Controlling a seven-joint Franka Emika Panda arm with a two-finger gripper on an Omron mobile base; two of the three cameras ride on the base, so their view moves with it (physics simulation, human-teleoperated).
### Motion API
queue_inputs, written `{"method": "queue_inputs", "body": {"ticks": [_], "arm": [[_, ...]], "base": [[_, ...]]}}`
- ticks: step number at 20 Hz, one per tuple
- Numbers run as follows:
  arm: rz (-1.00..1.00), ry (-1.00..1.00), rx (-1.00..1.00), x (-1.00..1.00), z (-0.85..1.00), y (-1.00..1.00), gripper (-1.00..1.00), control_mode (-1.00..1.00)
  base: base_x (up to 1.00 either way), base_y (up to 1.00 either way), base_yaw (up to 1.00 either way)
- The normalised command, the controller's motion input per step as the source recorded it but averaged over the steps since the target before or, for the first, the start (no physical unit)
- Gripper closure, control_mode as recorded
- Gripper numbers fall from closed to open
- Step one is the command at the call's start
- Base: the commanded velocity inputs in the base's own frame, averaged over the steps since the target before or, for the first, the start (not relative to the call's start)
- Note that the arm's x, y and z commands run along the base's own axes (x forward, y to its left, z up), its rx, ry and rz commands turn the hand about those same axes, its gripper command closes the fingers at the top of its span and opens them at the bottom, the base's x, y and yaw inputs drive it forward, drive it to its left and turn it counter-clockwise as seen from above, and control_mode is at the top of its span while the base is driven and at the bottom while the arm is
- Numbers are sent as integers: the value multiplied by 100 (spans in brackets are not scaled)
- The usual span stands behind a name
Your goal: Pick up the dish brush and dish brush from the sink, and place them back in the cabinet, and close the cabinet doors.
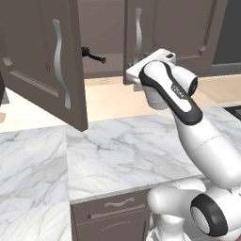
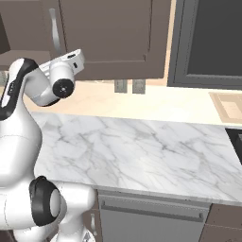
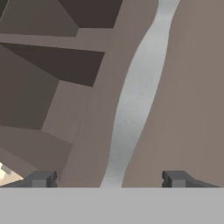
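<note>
Left door (image 1: 47, 61): I see it swung wide open toward me, its long wavy silver handle (image 1: 60, 63) facing out, its lower corner hanging over the marble desk (image 1: 117, 146).
Cabinet (image 1: 101, 28): open between the two doors, grey-brown inside, with the bottom board showing pale.
Black brush (image 1: 93, 56): lying inside the cabinet on the bottom board, bristly head to the left near the left door's edge, handle pointing right.
Cream brush: I cannot find it from any of my cameras.
Right door (image 1: 179, 33): open as well, its wavy handle (image 1: 138, 33) just above my arm's hand; in the right base view the same door (image 2: 108, 33) stands behind the wrist.
Claw (image 3: 109, 179): spread wide, nothing between the fingers (image 3: 41, 179); from the hand camera the two tips stand either side of the silver handle (image 3: 135, 96), which runs up the middle of the view. I cannot tell whether the tips touch the door.
Arm: raised from the base, wrist bent up at the right door's lower edge, hand close against the door.
Desk: white marble with grey veins, running across both base views; a drawer front (image 1: 117, 207) with a small handle below its edge.
Far right: a dark framed panel (image 2: 212, 38) beyond the cabinet, in the right base view.
</note>
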Motion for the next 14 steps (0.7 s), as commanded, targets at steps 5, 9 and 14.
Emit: {"method": "queue_inputs", "body": {"ticks": [5,9,14], "arm": [[0,0,0,29,0,0,-100,-100],[0,0,0,42,0,0,-100,-100],[0,0,0,33,0,0,-100,-100]], "base": [[0,0,0],[0,0,0],[0,0,0]]}}
